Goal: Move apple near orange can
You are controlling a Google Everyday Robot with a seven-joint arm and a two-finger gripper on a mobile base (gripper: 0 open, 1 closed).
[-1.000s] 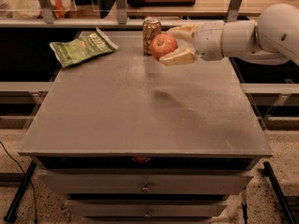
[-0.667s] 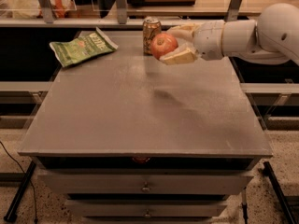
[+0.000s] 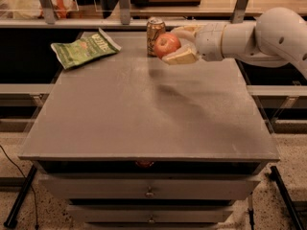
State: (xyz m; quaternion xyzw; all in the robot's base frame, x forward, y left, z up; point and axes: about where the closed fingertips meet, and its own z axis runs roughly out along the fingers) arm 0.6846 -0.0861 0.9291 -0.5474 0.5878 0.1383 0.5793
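A: Item count on the desk (image 3: 144,119)?
B: One apple (image 3: 166,45), one orange can (image 3: 154,28), one green chip bag (image 3: 82,47). The lettering on the orange can and the bag is unreadable.
A: Gripper status?
B: The gripper (image 3: 176,45) is at the far edge, jaws clamped on the apple. The apple is held above the desk, just beside the orange can.

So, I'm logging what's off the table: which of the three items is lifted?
The apple, gripped by the gripper above the table, beside the orange can. The can stands and the green chip bag lies on the table.
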